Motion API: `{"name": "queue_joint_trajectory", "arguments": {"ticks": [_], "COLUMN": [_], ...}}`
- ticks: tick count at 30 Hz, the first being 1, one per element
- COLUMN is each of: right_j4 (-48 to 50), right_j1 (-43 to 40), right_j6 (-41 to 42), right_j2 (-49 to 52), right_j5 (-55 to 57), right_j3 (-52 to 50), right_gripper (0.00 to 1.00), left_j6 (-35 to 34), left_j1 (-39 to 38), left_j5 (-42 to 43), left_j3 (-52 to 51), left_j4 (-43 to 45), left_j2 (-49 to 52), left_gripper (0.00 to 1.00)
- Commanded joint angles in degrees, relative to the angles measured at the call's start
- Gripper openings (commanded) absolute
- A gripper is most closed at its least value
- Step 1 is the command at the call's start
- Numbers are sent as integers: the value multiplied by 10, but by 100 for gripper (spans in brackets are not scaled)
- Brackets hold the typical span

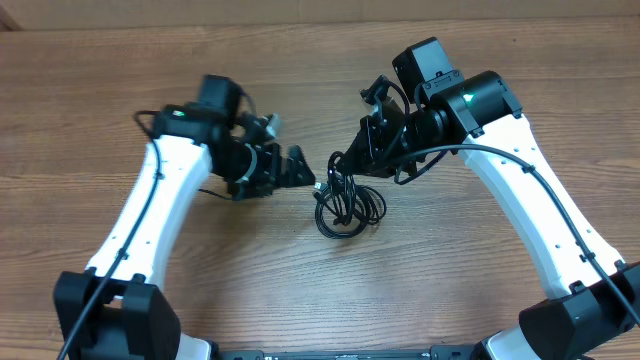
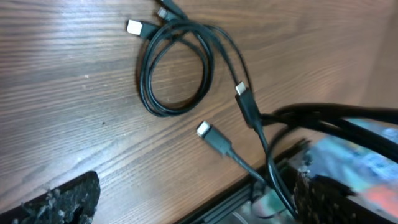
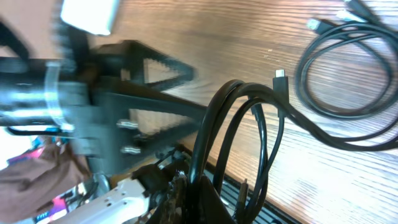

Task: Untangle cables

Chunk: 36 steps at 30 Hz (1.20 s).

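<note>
The cables (image 1: pixel 345 208) are thin black cords in a loose coil on the wooden table between my two grippers. In the left wrist view the coil (image 2: pixel 177 68) lies flat, with silver-tipped plugs (image 2: pixel 203 129) sticking out of it. My right gripper (image 1: pixel 348 160) is shut on a few loops of the cables (image 3: pixel 242 118) and holds them up off the table. The rest of the bundle (image 3: pixel 348 74) trails down onto the wood. In the right wrist view its fingers (image 3: pixel 214 199) pinch the cords. My left gripper (image 1: pixel 300 170) is open and empty just left of the bundle, jaws wide apart (image 2: pixel 193 196).
The table (image 1: pixel 450 270) is brown wood grain. Thicker black cords run along both white arms (image 1: pixel 540 200). In the right wrist view the left gripper (image 3: pixel 124 106) is close in front, blurred. The table's near edge shows in the left wrist view (image 2: pixel 249 190).
</note>
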Motion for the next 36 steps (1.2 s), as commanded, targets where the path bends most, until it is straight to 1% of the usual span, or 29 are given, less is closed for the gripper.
{"name": "queue_joint_trajectory", "arguments": {"ticks": [1,2,4,9,11,14,15,18,21,22,23,27,28,30,33,35,36], "right_j4": [10,15,24,58,66,66,65,65,65,65,64,65,65,65,64,63,63], "right_j1": [2,2,2,2,2,2,2,2,2,2,2,2,2,2,2,2,2], "right_j6": [15,20,41,49,50,56,57,56,56,56,56,56,56,56,56,56,56], "right_j2": [-10,-10,-10,-10,-10,-10,-10,-10,-10,-10,-10,-10,-10,-10,-10,-10,-10], "right_j5": [28,28,25,-49,-73,-83,-93,-131,-143,-144,-145,-162,-168,-174,-174,-174,-174], "right_j3": [16,16,16,16,16,16,16,16,16,16,16,16,16,16,16,16,16], "right_gripper": [4,4,4,4,4,4,4,4,4,4,4,4,4,4,4,4,4], "left_j6": [98,122,141,141,123,44,28,17,17,17,17,-5,-10,-11,-11,-11,-11], "left_j1": [36,39,36,-5,-24,-44,-46,-46,-45,-45,-45,-46,-46,-46,-46,-46,-46], "left_j5": [123,145,152,86,42,-54,-71,-77,-78,-78,-78,-92,-99,-102,-102,-101,-101], "left_j3": [23,23,23,21,21,21,21,20,20,20,20,19,19,19,19,19,19], "left_j4": [-24,-31,-38,-32,-24,-14,-9,8,21,25,27,29,29,30,32,35,37], "left_j2": [-3,-3,-3,-2,0,2,2,2,2,2,2,2,2,2,2,2,2], "left_gripper": [100,100,99,100,100,99,100,100,100,96,90,63,59,58,59,48,39]}}
